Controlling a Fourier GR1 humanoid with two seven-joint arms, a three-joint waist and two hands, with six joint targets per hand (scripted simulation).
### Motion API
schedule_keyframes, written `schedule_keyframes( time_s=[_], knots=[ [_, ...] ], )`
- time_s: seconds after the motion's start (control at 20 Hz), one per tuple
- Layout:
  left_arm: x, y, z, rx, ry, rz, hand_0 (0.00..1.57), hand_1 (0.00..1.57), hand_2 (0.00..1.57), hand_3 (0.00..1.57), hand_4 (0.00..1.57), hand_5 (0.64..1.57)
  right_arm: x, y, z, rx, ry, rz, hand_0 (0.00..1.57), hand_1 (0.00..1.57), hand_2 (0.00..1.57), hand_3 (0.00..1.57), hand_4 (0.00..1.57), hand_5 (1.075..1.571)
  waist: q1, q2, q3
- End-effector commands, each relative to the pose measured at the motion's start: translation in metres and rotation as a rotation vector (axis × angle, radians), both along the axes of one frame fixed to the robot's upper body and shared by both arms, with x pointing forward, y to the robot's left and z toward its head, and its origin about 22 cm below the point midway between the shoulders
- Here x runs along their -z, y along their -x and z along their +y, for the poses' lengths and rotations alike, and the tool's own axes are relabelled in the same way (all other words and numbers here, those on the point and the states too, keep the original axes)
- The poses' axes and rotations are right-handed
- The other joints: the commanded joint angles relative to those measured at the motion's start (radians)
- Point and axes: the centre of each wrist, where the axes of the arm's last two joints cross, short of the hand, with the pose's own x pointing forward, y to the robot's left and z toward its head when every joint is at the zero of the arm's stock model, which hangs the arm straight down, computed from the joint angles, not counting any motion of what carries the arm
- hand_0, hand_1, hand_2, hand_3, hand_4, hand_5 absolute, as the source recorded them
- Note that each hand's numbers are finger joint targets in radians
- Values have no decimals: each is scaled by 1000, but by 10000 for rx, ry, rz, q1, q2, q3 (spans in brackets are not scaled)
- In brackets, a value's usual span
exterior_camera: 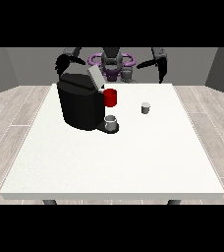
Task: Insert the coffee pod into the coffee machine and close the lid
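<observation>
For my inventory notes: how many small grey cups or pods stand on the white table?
2. One grey cup stands on the coffee machine's tray. The other stands alone on the table, further right. Others may hide behind the machine.

The coffee machine [79,104] stands on the table [114,162] at the view's left, its lid [95,77] tilted up, with a cup [111,123] on its base at the front and its red pod holder above that. The coffee pod [145,108] sits on the table well to the right of the machine. My hand at the view's left [62,62] hangs behind the machine, and my hand at the view's right [146,64] is past the table's far edge.
</observation>
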Motion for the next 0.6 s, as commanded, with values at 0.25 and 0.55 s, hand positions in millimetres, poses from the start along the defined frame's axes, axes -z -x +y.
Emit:
schedule_keyframes(
  time_s=[0.25, 0.55],
  knots=[
    [-29, -49, 37, -380, -1055, 384, 0, 0, 0, 0, 0, 1571, -11, -16, 23, -535, -105, -717, 0, 0, 0, 0, 259, 1571, -576, 1264, -1],
    [8, -54, 37, -563, -1275, 1185, 0, 0, 0, 0, 0, 1571, -35, -29, 40, -203, 234, -679, 0, 0, 0, 0, 397, 1571, -506, 1556, -7]
  ],
)
